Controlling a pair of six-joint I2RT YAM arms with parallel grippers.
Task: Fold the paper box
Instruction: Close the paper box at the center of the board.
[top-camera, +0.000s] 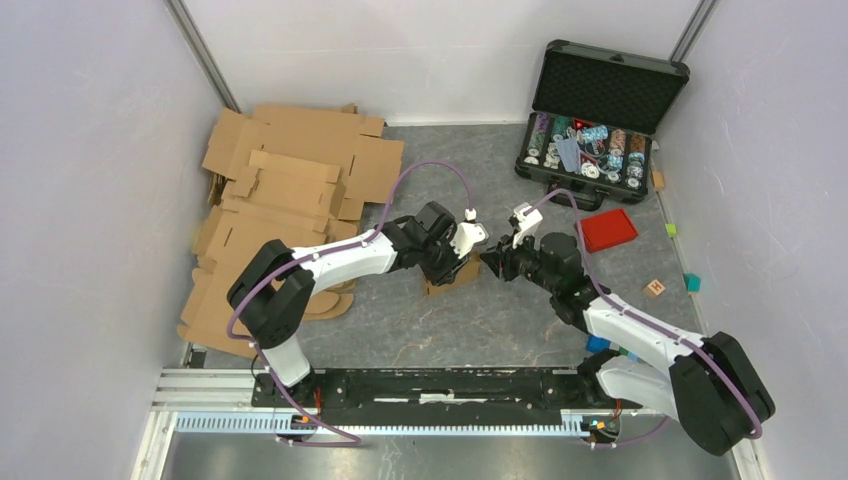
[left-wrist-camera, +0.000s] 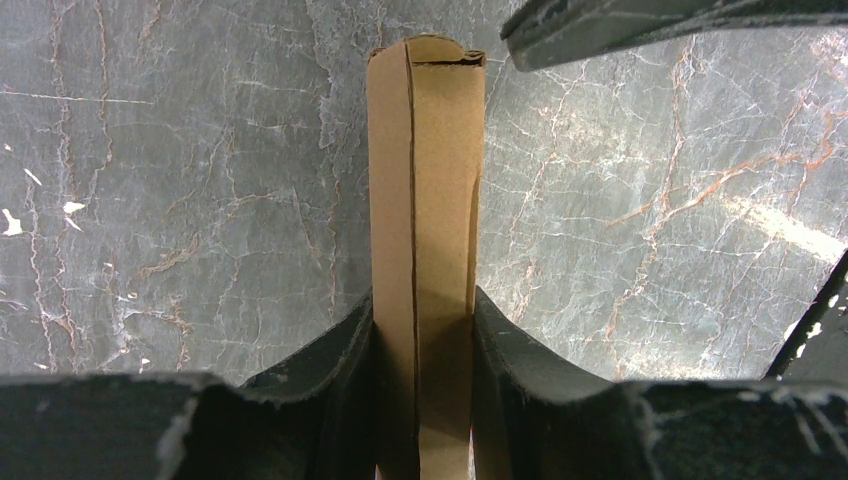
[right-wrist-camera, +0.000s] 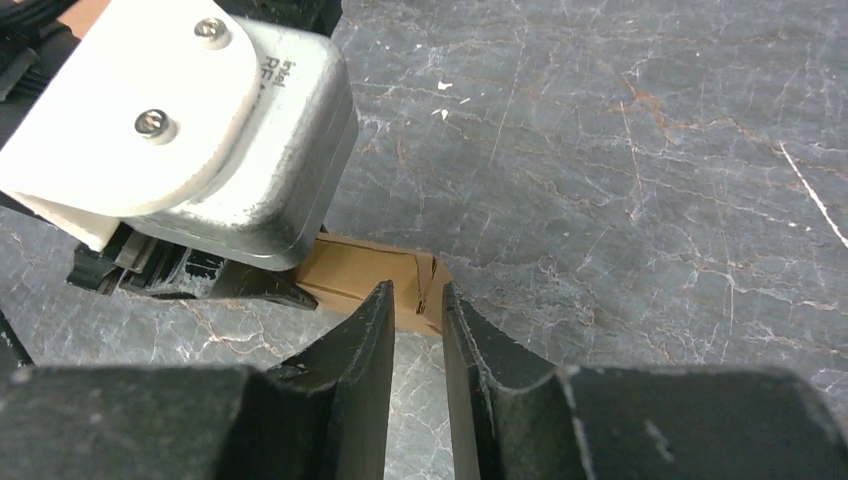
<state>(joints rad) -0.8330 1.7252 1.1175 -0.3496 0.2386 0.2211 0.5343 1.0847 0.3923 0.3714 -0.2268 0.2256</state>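
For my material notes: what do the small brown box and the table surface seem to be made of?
The paper box looks like plain brown cardboard, matte, with raw cut edges. The table looks like grey stone or a marble-patterned sheet, with pale and rusty veins; I cannot tell which.

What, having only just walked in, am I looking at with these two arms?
The left gripper holds the small paper box, clamped between its fingers. The right gripper sits at the box's far end, its jaws a little apart at the cardboard edge and not clearly pinching it. The folding does not look finished. Flat cardboard sheets lie piled on the left.
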